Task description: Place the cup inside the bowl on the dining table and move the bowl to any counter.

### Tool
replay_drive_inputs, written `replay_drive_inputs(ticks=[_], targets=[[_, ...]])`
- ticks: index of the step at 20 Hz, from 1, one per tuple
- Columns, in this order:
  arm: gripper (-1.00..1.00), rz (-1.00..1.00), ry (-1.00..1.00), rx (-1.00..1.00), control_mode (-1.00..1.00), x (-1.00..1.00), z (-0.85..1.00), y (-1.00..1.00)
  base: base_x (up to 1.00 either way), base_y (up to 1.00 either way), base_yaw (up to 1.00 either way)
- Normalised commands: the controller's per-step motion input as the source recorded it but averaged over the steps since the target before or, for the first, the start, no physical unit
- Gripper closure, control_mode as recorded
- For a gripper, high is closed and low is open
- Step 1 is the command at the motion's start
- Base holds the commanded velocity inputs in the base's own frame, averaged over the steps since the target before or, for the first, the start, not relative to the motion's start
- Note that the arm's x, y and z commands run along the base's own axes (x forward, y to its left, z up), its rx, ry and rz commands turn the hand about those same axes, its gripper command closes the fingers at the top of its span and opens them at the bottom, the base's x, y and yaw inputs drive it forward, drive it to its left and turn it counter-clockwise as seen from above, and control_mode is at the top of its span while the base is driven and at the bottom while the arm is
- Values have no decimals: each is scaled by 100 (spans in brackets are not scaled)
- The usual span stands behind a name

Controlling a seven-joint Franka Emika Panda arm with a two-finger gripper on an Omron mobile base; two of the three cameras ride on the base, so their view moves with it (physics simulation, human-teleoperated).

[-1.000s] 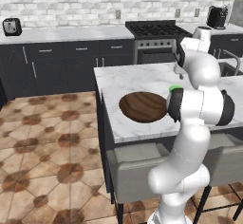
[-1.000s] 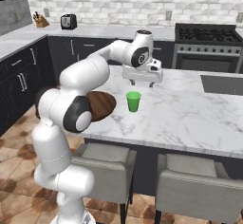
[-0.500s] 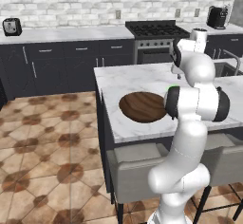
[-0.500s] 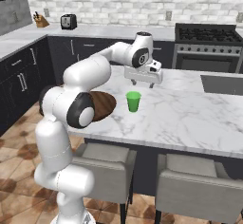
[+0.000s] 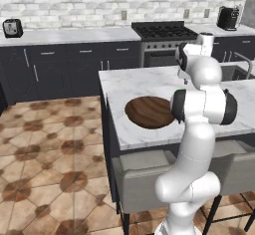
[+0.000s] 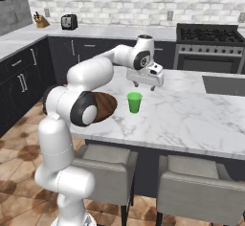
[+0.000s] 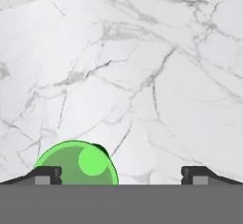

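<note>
The bright green cup stands upright on the dining table, just right of the dark wooden bowl. My gripper hangs open a little above and behind the cup, fingers pointing down, holding nothing. In the hand view the cup sits at the bottom left, against the left fingertip, off the midline of the open gripper. In the left base view the bowl lies empty near the table's front left, partly behind my arm.
Two grey stools stand at the table's near edge. A sink is set into its right end. The long counter runs along the back wall with a toaster and a stove.
The hand has dipped slightly toward the cup. Cup and bowl have not moved, and the jaws stay open.
</note>
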Motion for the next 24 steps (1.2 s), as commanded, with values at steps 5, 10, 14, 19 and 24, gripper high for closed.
replay_drive_inputs(ticks=[5, 10, 14, 19, 24], targets=[[-100, -5, 0, 0, -100, 0, -24, 0, 0, 0, 0], [-100, -2, 0, 0, -100, 0, -18, 0, 0, 0, 0], [-100, 0, 0, 0, -100, 0, -9, 0, 0, 0, 0], [-100, 0, 0, 0, -100, 0, 0, 0, 0, 0, 0], [-100, 0, 1, 1, -100, 0, 0, 0, 0, 0, 0]])
